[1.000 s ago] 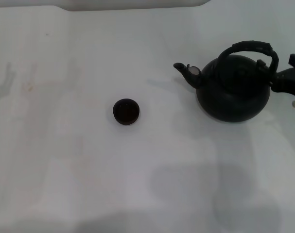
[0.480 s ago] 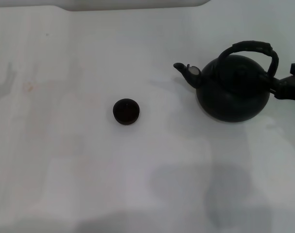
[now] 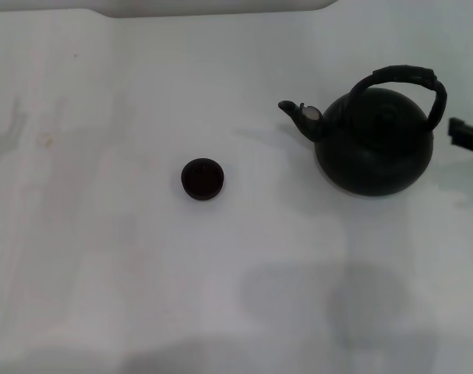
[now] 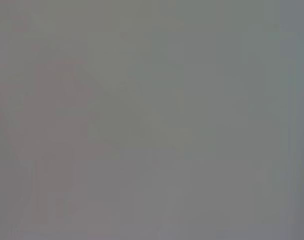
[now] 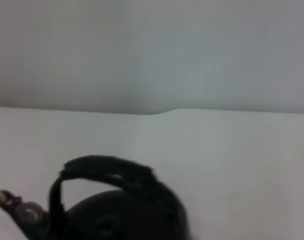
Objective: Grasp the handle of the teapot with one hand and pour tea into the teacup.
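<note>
Two things matter on this white bench [image 3: 104, 257], and I'm reading them left to right. First the teacup [image 3: 202, 178]: small, round, dark brown-black, no handle, standing upright near the middle of the bench. Well apart to its right sits the teapot [image 3: 374, 142], round, matte black, resting flat, its short spout [image 3: 301, 117] with the silvery tip aimed toward the teacup's side. Its arched, ribbed handle [image 3: 400, 78] stands up over the lid, free, nothing touching it.

At the far right edge I've got only a sliver of my right end effector [image 3: 464, 134], beside the teapot but clear of it; I cannot tell whether it's clenched or released. My left end effector isn't visible anywhere.

Risks as I see them: that handle looks thin and curved, so an off-centre grab could let the pot swing. The teacup is tiny and light, so an overshooting spout might knock it or spill past it.
</note>
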{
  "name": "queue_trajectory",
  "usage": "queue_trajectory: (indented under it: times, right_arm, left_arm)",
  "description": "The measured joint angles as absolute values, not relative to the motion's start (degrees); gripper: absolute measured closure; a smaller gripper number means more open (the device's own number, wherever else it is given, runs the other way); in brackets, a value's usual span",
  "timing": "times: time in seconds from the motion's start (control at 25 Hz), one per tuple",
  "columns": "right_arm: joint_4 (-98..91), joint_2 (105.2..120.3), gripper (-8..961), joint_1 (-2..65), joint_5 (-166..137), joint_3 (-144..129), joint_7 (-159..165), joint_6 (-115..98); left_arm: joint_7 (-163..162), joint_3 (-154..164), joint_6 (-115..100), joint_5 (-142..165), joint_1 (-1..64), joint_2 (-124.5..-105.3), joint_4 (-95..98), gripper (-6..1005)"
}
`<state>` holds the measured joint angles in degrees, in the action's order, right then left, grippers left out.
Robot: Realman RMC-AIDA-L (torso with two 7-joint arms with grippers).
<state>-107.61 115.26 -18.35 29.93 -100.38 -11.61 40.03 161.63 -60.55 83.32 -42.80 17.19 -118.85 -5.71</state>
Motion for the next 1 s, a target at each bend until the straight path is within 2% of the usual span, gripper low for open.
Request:
queue_trajectory:
  times: [0.24,0.4,0.64,0.68,1.0]
  right_arm:
    - [-102.6,115.33,126,-18.2,44.7,-89.7,-22.8,38.3]
    - [-93.0,115.31,138,-15.9,55.6,-86.6,-34.5,28.5]
    - [-76.6,115.48,156,-7.7,75.2,-88.8,-57.7,6.4]
    - [-76.6,115.48,159,-7.7,75.2,-88.8,-57.7,6.4]
    - [-62.5,115.43,182,5.7,80.4,-93.7,-63.8,-9.7]
  left_arm:
    - [161.6,-60.6,83.2,-42.8,17.2,-118.82,-5.9,109]
    - [161.6,-60.6,83.1,-42.8,17.2,-118.83,-6.1,109]
    - [161.6,-60.6,82.7,-43.5,17.2,-118.99,-5.8,108]
    - [161.6,-60.6,82.7,-43.5,17.2,-119.00,-5.8,108]
    - [161.5,-60.5,82.6,-43.5,16.7,-119.15,-6.1,109]
